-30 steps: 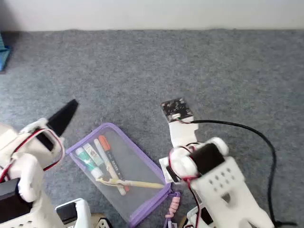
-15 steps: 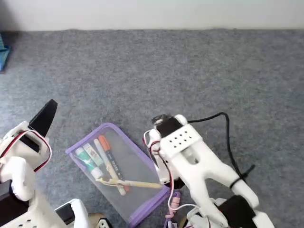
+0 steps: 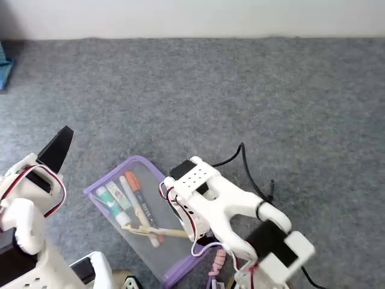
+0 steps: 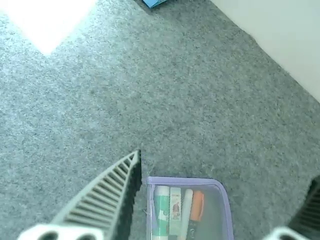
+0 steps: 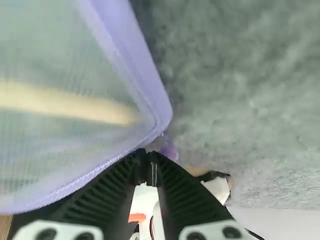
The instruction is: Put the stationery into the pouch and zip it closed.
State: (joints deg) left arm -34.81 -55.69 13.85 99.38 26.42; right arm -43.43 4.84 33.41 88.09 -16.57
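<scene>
Two arms: white, standing side by side on a grey carpet.
Pouch: translucent mesh zip pouch with purple edging, lying flat between the arms.
Stationery: green-capped tubes, an orange-capped marker and a cream pen, all inside the pouch.
Right gripper: pressed together at the pouch's corner, with a small purple tab at its tips; whether the tab is pinched is unclear.
Left gripper: spread wide, near the pouch's other end and not touching it.

pouch edge: under right arm | left wrist view: pouch cut off | pale stick: blurred
</scene>
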